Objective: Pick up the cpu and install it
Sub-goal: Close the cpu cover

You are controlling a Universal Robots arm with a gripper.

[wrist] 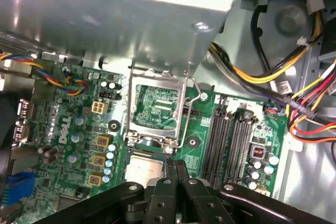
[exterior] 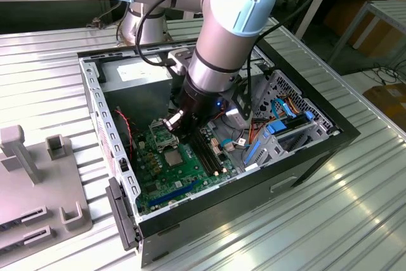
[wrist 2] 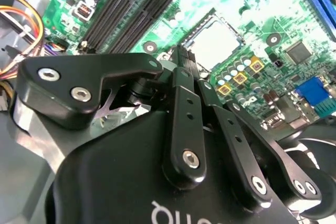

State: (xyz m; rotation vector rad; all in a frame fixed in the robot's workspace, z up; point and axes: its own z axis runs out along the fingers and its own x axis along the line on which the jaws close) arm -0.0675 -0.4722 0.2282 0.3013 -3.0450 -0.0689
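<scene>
The cpu (wrist: pixel 144 169) is a flat silver-grey square lying in the open socket on the green motherboard (wrist: pixel 73 129); it also shows as a bright square, the cpu (wrist 2: pixel 215 43), in the second wrist view and as the cpu (exterior: pixel 172 157) in the exterior view. The socket's metal frame (wrist: pixel 157 109) is swung up and open just beyond it. My gripper (wrist: pixel 176 167) hovers over one edge of the chip with its black fingers pressed together and nothing between them. Those same fingertips (wrist 2: pixel 181 59) sit close beside the chip's corner. In the exterior view my gripper (exterior: pixel 184 138) reaches down into the case.
The open computer case (exterior: pixel 95 93) stands on a ribbed metal table. Dark memory slots (wrist: pixel 231 140) run beside the socket. Bundles of coloured cables (wrist: pixel 294 87) and a drive cage (exterior: pixel 292 125) crowd the case at the exterior view's right. A grey fixture (exterior: pixel 38 188) lies at the exterior view's left.
</scene>
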